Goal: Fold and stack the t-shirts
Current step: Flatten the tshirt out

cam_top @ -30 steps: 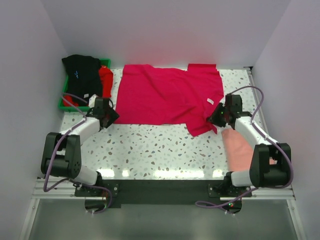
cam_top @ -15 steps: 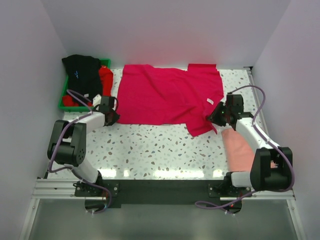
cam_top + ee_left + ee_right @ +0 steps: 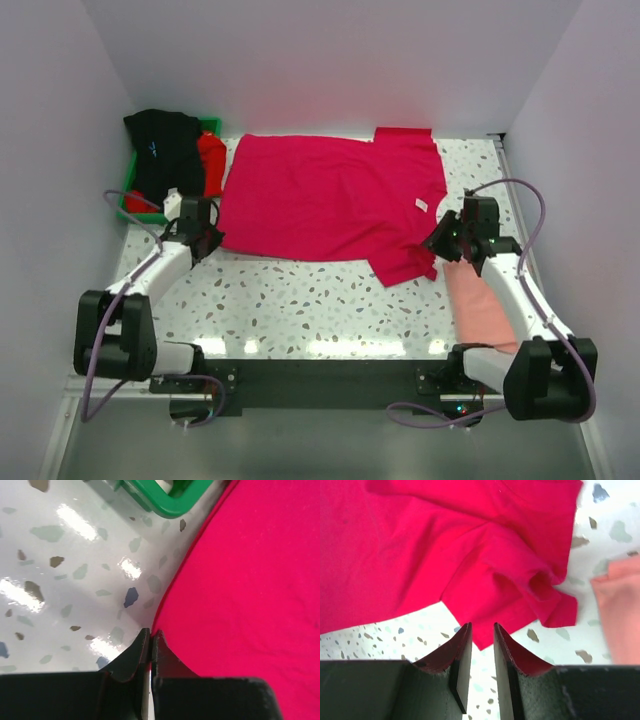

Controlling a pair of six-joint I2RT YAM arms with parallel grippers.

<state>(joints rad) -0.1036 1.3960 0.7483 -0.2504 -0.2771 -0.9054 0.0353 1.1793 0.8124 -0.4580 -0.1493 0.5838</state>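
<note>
Two wrist views told more than the overhead: the left claw (image 3: 150, 632), pressed together, pinched the hem of the crimson-pink shirt (image 3: 320, 200) near the green tray (image 3: 170, 500); the right claw (image 3: 482, 627), narrowly parted and empty, hovered over its rumpled sleeve beside the salmon-pink shirt (image 3: 620, 610). That crimson-pink shirt lay spread across the desk (image 3: 300, 300).
</note>
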